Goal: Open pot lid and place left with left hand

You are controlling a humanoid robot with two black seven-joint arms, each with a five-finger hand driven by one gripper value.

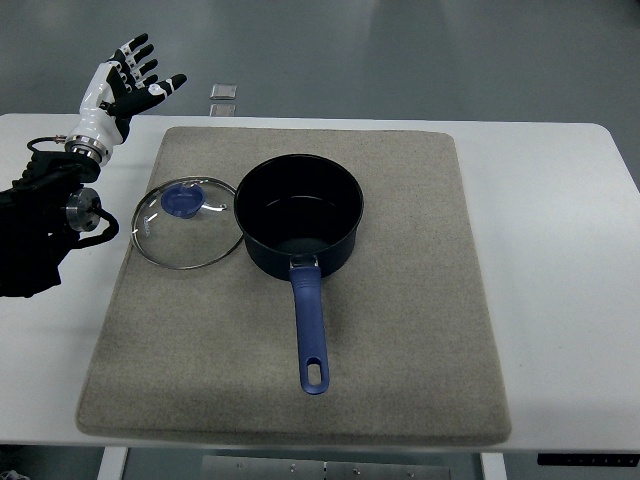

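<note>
A dark blue pot (298, 214) with a blue handle (311, 335) stands uncovered on a grey mat (400, 330). Its glass lid (187, 223) with a blue knob (182, 200) lies flat on the mat just left of the pot, its rim touching the pot's side. My left hand (135, 75) is raised at the far left, beyond the table's back edge, well clear of the lid. Its fingers are spread and hold nothing. The right arm is out of view.
The mat lies on a white table (560, 250). A small grey square object (224, 93) sits on the floor beyond the table's back edge. My left arm's dark forearm (40, 230) lies over the table's left edge.
</note>
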